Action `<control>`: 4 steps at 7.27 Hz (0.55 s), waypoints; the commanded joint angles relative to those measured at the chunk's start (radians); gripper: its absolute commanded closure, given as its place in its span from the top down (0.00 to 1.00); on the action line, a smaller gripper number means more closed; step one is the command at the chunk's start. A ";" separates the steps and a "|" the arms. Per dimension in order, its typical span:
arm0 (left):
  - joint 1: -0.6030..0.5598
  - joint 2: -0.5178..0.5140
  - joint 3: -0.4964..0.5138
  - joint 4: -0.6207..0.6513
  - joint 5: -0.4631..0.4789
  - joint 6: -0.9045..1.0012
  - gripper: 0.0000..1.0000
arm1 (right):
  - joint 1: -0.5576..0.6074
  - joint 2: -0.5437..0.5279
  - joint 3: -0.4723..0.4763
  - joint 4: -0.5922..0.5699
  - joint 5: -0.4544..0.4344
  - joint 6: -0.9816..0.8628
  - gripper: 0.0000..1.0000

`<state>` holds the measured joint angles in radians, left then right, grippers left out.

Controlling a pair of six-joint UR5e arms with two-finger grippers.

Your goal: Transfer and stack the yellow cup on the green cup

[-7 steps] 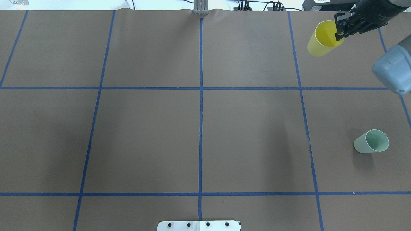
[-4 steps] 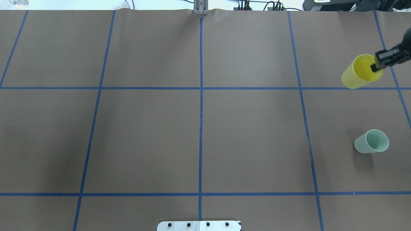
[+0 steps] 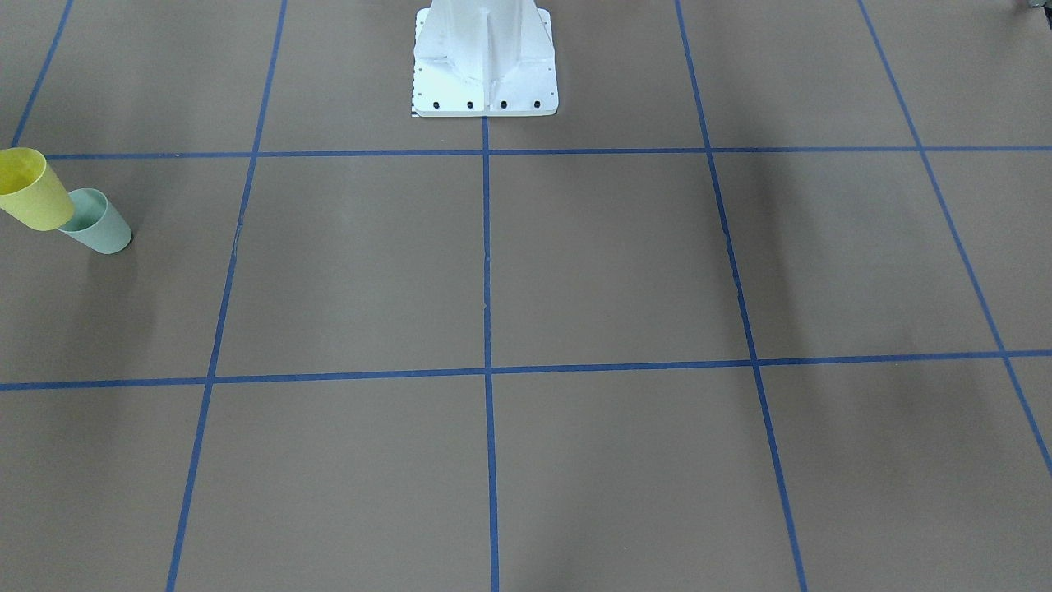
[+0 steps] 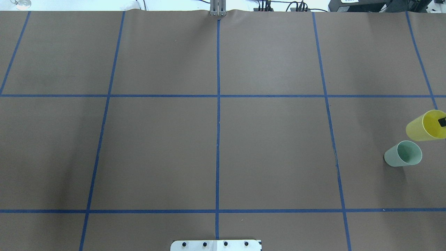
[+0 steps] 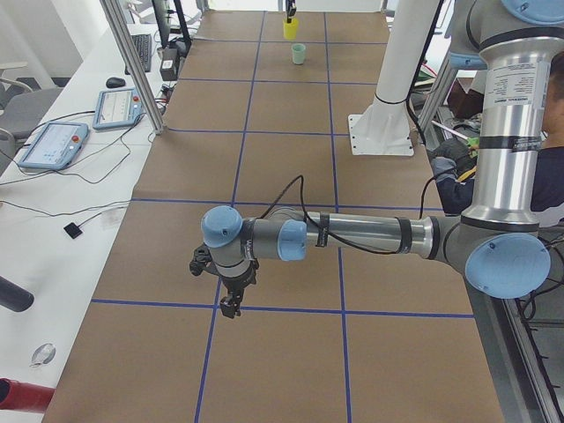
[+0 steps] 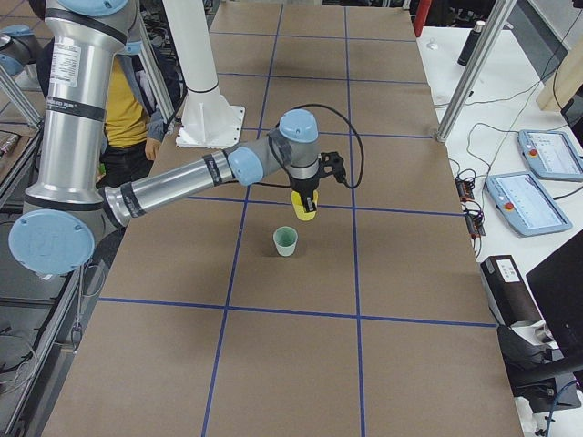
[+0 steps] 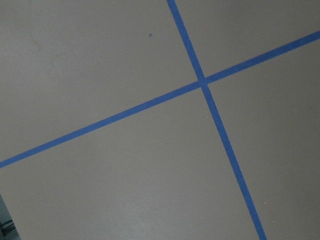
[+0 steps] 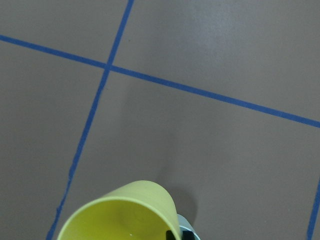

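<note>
The yellow cup hangs above the table at the far right edge of the overhead view, just beyond the green cup. My right gripper is shut on the yellow cup's rim, with one finger inside it. In the exterior right view the yellow cup hangs under the right gripper, behind and above the green cup. The green cup stands upright on the table. The right wrist view shows the yellow cup with a sliver of the green cup below. My left gripper shows only in the exterior left view; it is empty, but I cannot tell whether it is open or shut.
The brown table cover carries a blue tape grid. The white robot base stands at the table's near edge. Monitors and cables lie beside the table on the right.
My right gripper has carried the yellow cup from the far right corner toward the robot's side, down to just beside the green cup. The green cup has not moved.
</note>
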<state>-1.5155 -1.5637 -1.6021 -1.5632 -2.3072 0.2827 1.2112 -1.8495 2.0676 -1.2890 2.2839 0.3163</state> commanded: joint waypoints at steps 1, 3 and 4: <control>0.001 0.019 -0.001 -0.041 -0.026 -0.010 1.00 | -0.001 -0.050 -0.055 0.154 0.035 0.108 0.00; 0.001 0.019 -0.002 -0.043 -0.026 -0.010 1.00 | -0.001 -0.054 -0.107 0.195 0.083 0.127 0.00; 0.000 0.019 -0.004 -0.043 -0.026 -0.010 1.00 | -0.002 -0.057 -0.112 0.195 0.083 0.138 0.00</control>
<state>-1.5144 -1.5452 -1.6045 -1.6051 -2.3328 0.2732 1.2099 -1.9026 1.9727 -1.1056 2.3577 0.4380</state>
